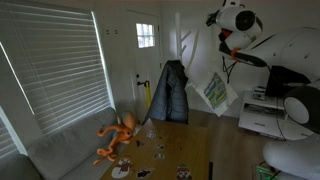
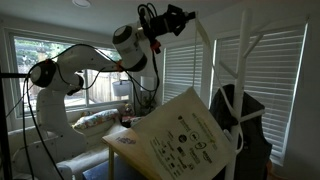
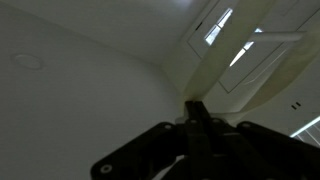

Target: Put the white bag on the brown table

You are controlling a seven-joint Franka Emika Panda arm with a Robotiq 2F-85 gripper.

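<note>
My gripper (image 1: pixel 227 41) is raised high near the ceiling and is shut on the handle of the white bag (image 1: pixel 214 92). The bag has a green and black print and hangs in the air, beyond the far end of the brown table (image 1: pixel 186 146). In an exterior view the bag (image 2: pixel 184 140) fills the foreground, its long white straps run up to the gripper (image 2: pixel 187 17), and the table's edge (image 2: pixel 118 141) shows behind it. In the wrist view the shut fingers (image 3: pixel 197 112) point at the ceiling with the pale strap (image 3: pixel 222 78) running away from them.
Small items (image 1: pixel 158 153) lie scattered on the table. A dark jacket (image 1: pixel 170 92) hangs on a white coat stand at its far end. An orange octopus toy (image 1: pixel 117 137) lies on the grey sofa. A white cabinet (image 1: pixel 262 116) stands by the robot base. Blinds cover the windows.
</note>
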